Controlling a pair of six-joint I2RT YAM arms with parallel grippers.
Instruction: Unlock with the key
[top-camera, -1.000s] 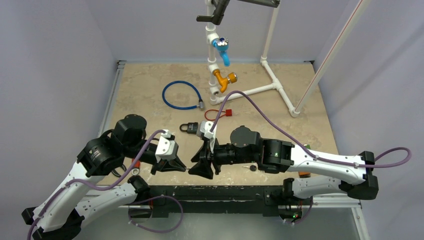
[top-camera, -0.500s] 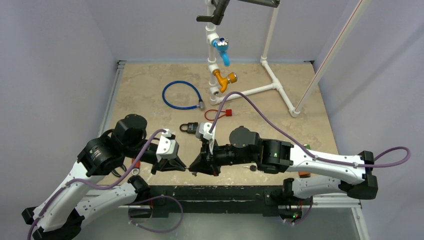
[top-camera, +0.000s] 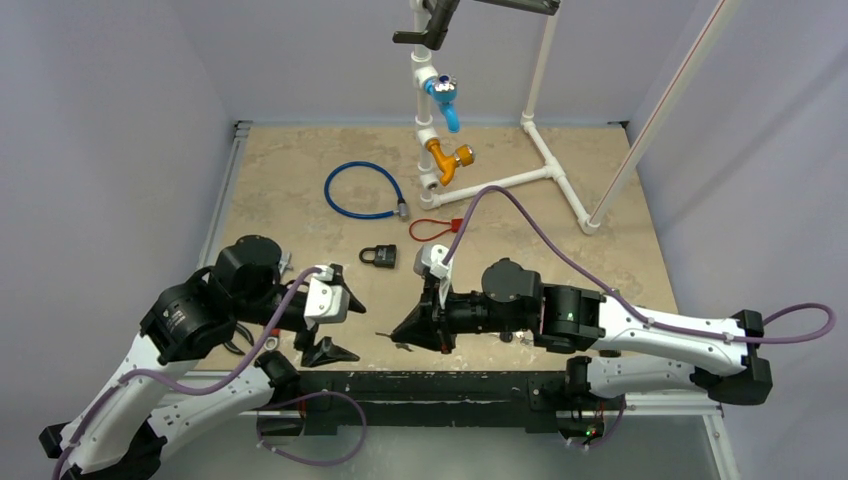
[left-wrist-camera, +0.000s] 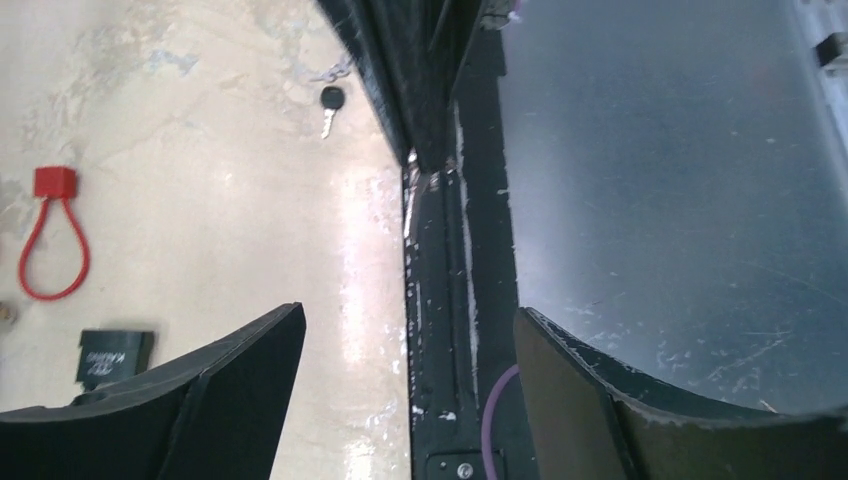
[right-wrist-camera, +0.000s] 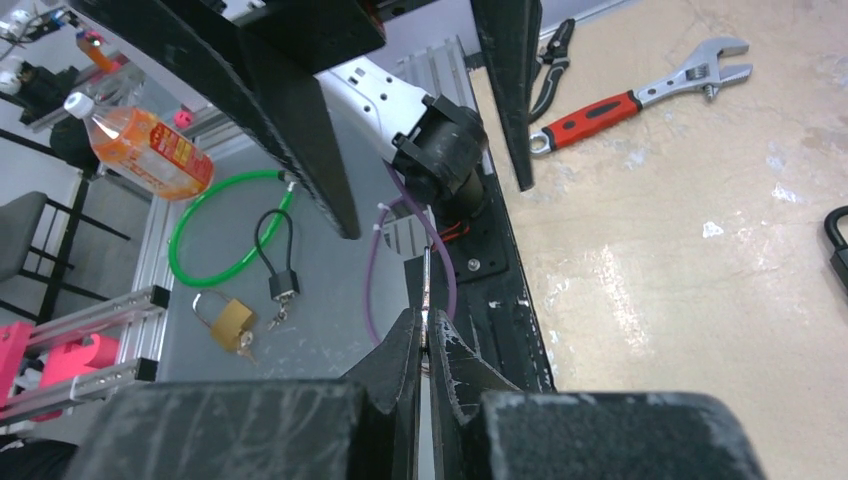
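Left end effector (top-camera: 338, 325) hung over near table (top-camera: 300, 160) edge, jaws spread wide, nothing between them. Padlock (top-camera: 380, 257) lay flat on table just beyond, between both arms. Right end effector (top-camera: 402, 334) sat pinched tight on thin key (right-wrist-camera: 427, 285), metal sticking out leftward from fingertips, clear of padlock, off table.

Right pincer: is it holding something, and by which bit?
Yes, the right pincer pinches a thin key by one end; the rest sticks out.
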